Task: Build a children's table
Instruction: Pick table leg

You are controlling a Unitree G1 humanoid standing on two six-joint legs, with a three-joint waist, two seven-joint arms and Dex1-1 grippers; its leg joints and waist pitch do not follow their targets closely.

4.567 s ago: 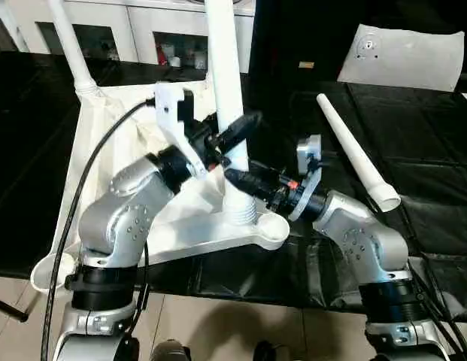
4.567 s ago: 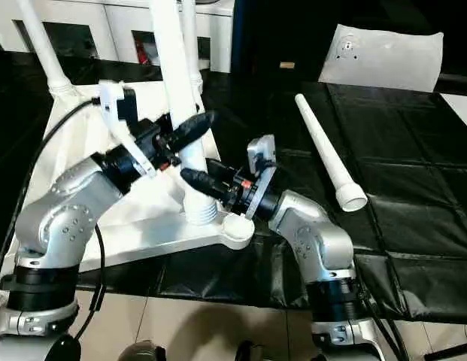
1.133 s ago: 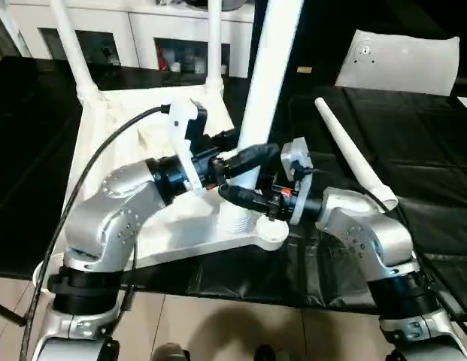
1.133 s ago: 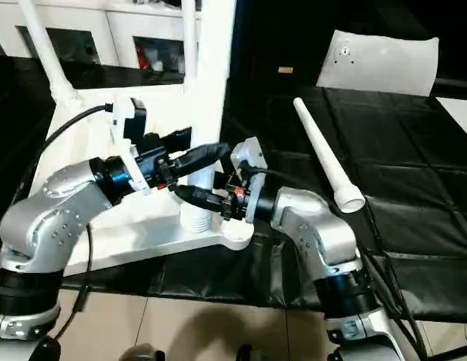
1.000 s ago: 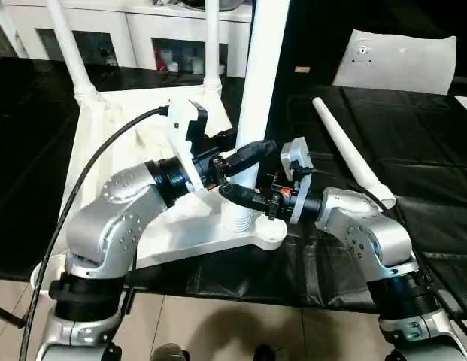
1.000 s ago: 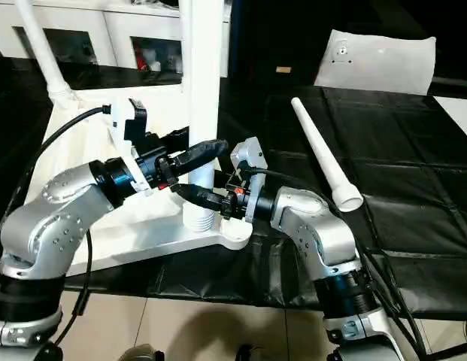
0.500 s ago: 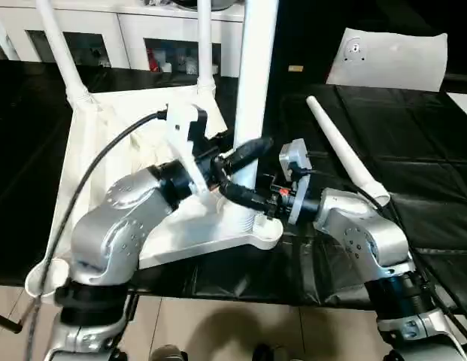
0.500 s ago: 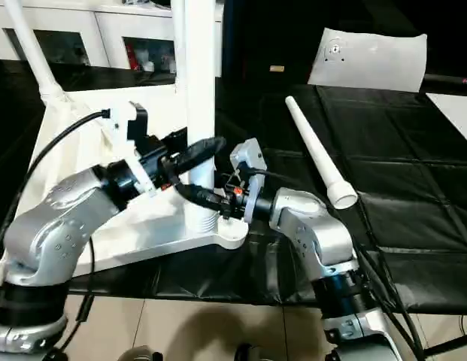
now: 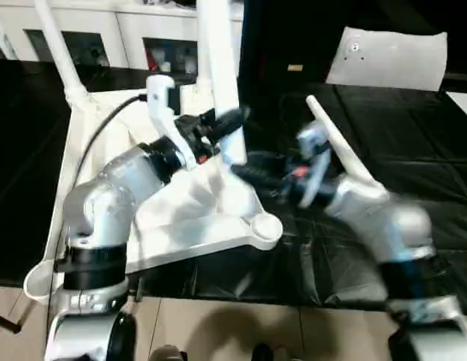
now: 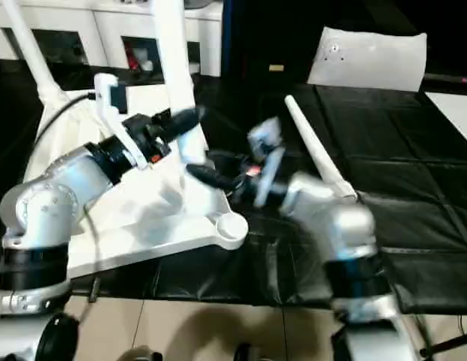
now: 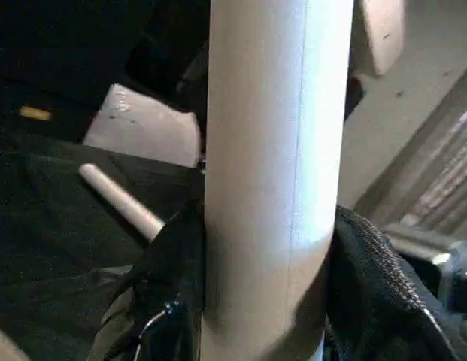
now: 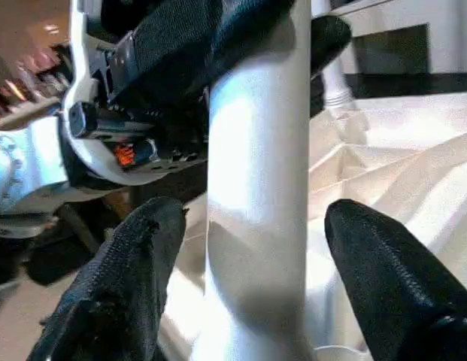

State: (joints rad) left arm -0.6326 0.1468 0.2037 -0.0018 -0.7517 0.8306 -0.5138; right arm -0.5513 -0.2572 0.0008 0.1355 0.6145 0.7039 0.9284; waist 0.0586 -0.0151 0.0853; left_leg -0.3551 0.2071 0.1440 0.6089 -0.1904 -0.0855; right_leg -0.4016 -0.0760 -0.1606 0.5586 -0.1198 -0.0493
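Black padded counter (image 9: 413,135) fills my head view, with a white glass-door cabinet (image 9: 105,37) along the back wall and a curved white plastic panel (image 9: 387,56) lying at the far right. On the counter's left half the table top (image 9: 180,218) lies upside down, ribs up, its near edge overhanging the counter towards me. One fitted leg (image 9: 59,53) stands in the far left corner.

Half a second ago the leg I am working on stood over the near corner socket with both arms around its base. Now that leg (image 9: 218,60) leans back and left, its foot still in view at the near corner socket (image 9: 265,226). I judge it is still in the socket, only tilted, though the blur leaves this uncertain.

My left gripper (image 9: 227,128) stays clamped on the leg; the left wrist view shows both black fingers (image 11: 169,293) pressed against its sides. My right gripper (image 9: 254,171) has let go in the last second: it has pulled back to the right, and in its wrist view the fingers (image 12: 135,278) stand apart with a gap on either side of the shaft.

The leg now stands in its socket, held by one grip alone. By my reckoning it must be brought back upright and pushed home. The last spare leg (image 9: 338,150) lies loose on the counter beside my right arm, untouched.
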